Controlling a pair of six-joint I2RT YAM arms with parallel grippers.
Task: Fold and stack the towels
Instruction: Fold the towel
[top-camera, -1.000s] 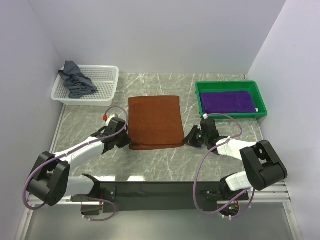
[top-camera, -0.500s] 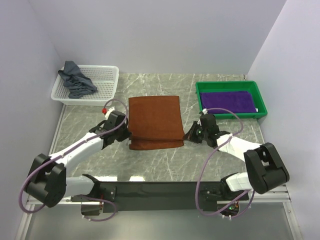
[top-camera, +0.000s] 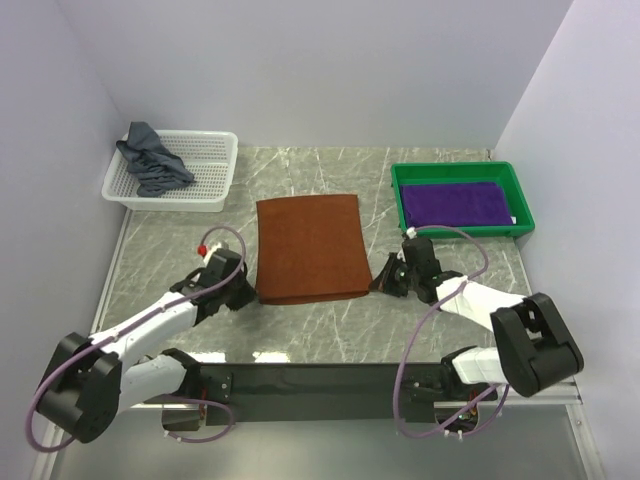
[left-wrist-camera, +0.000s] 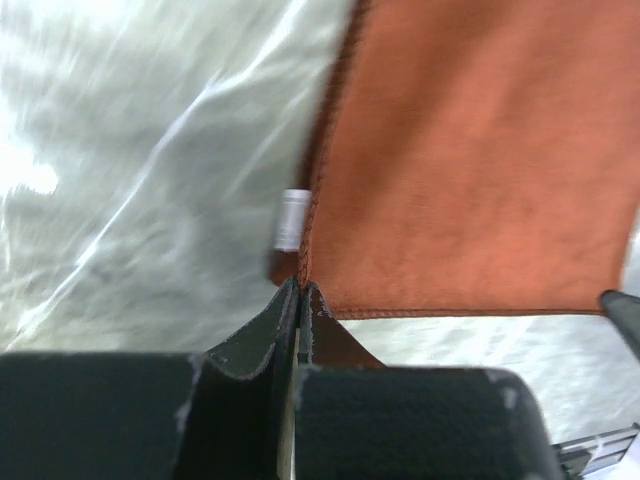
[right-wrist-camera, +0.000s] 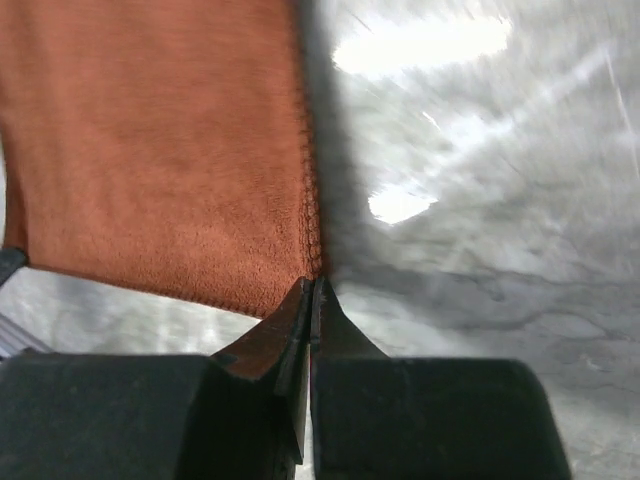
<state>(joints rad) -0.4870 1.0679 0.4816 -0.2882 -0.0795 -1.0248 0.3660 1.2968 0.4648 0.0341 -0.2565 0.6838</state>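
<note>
At the far left the white basket holds a crumpled grey-blue towel, well apart from the work.

The left pincer sits low on the worktop. Its jaws are pressed together on the near-left corner of the rust-brown towel. In the left wrist view the hem runs straight into the closed tips.

That towel lies flat in the middle of the worktop, long axis running away from the arms. Its short near edge spans the gap between the two pincers. From either pincer the cloth lies ahead and inward, so I'd judge that the fold has to bring the held upper edge toward the bases, onto the towel's near edge. Neither arm is nearer: each has its own corner.

The right pincer is squeezed shut at the near-right corner. In the right wrist view the corner seems caught between the tips, though only a sliver of cloth is in there.

At the far right a purple towel lies folded in the green tray.

A second ago the right pincer stood partly apart beside that corner; now it has closed. The left arm had reached further up the towel's left side half a second ago and has since drawn back toward its base. The near edge looked thick and rolled then; it now lies thinner and a touch nearer the arms.
</note>
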